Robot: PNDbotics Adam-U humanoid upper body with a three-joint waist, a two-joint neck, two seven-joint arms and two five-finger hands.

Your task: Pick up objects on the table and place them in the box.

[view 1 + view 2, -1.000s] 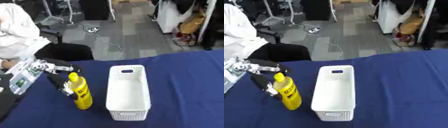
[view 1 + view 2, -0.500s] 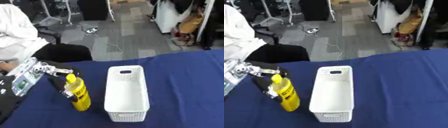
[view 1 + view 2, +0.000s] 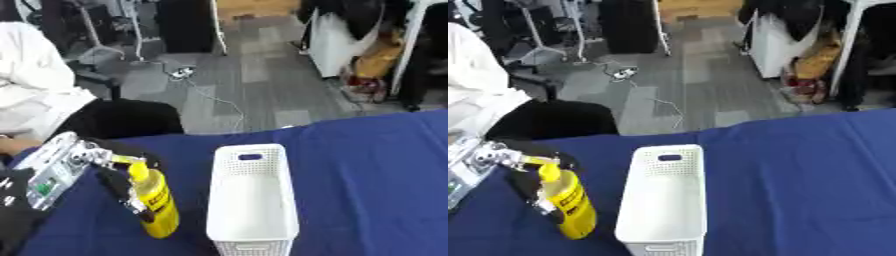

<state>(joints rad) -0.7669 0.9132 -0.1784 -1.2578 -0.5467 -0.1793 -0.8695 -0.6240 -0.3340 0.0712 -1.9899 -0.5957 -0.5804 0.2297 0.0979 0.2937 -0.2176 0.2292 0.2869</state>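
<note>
A yellow bottle (image 3: 155, 202) with a yellow cap stands upright on the blue table, just left of the white perforated box (image 3: 252, 200). My left hand (image 3: 118, 180) comes in from the lower left and has its dark fingers and thumb spread open around the bottle's neck and upper body. The box is long, lies lengthwise away from me and looks empty inside. My right hand shows in neither view.
The blue tablecloth (image 3: 376, 175) spreads wide to the right of the box. A person in white top and dark trousers (image 3: 105, 117) sits at the table's far left edge. Beyond the table is grey floor with cables and furniture.
The whole picture has shifted slightly, so the camera moved. The left hand stays open at the yellow bottle, which stands as it did before.
</note>
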